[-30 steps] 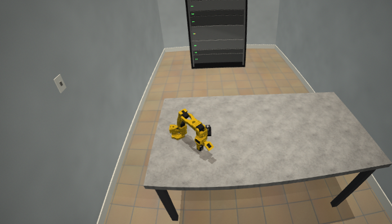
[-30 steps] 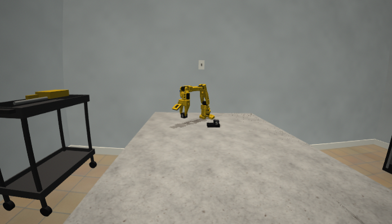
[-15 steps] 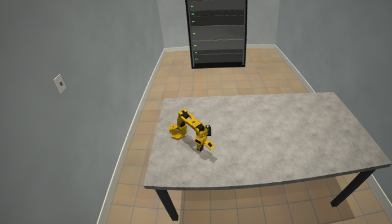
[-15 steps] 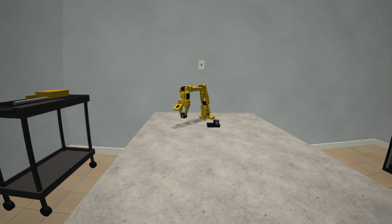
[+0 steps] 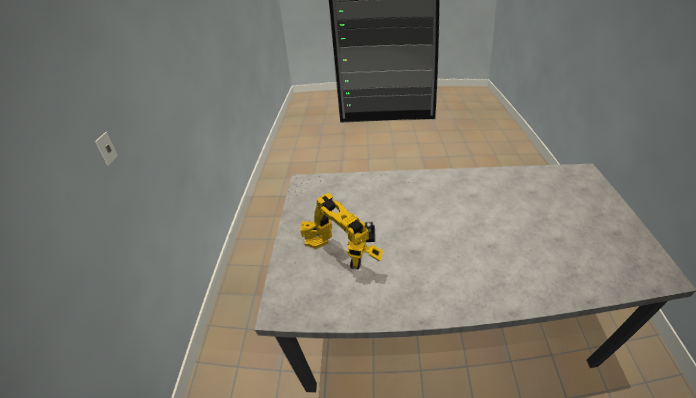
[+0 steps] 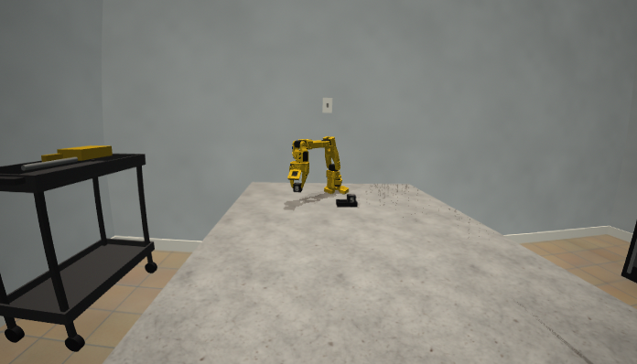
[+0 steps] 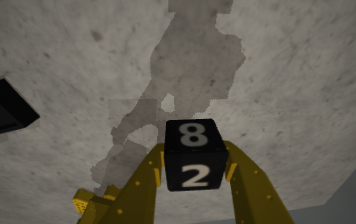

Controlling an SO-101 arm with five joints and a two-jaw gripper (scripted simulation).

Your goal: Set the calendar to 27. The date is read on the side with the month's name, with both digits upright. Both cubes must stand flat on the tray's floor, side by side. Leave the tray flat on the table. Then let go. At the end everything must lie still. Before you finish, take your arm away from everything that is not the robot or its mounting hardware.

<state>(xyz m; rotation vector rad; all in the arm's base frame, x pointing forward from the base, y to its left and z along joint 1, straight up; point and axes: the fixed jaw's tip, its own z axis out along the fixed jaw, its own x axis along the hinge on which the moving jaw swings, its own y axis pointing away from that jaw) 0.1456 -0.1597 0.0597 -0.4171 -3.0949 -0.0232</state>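
claw [image 7: 196, 172]: clenched on a cube [image 7: 195, 154]; we see yellow fingers pressing its two opposite side faces.
cube: off the table [image 6: 329, 265], hanging above it near the far left corner as the exterior view shows it; its shadow lies below on the table.
faces: wrist view shows 8 on one face and 2 on the adjoining one, nearer the camera.
tray [image 6: 347, 201]: flat on the table, just beside the arm base [image 6: 336, 188], near the far edge; well apart from the held cube.
second cube [image 6: 350, 198]: stands in the tray, digit too small for us to read with certainty.
handling: we judge the cube rigid and light, with smooth flat faces, so it could slip or twist in the grip if swung fast.
hold: flat opposed faces, centred, as now; avoid edges and corners.
next: we'd turn it so 2 faces the month side upright, then seat it flat beside the other cube.
risk: nudging the tray or tipping the seated cube on entry.
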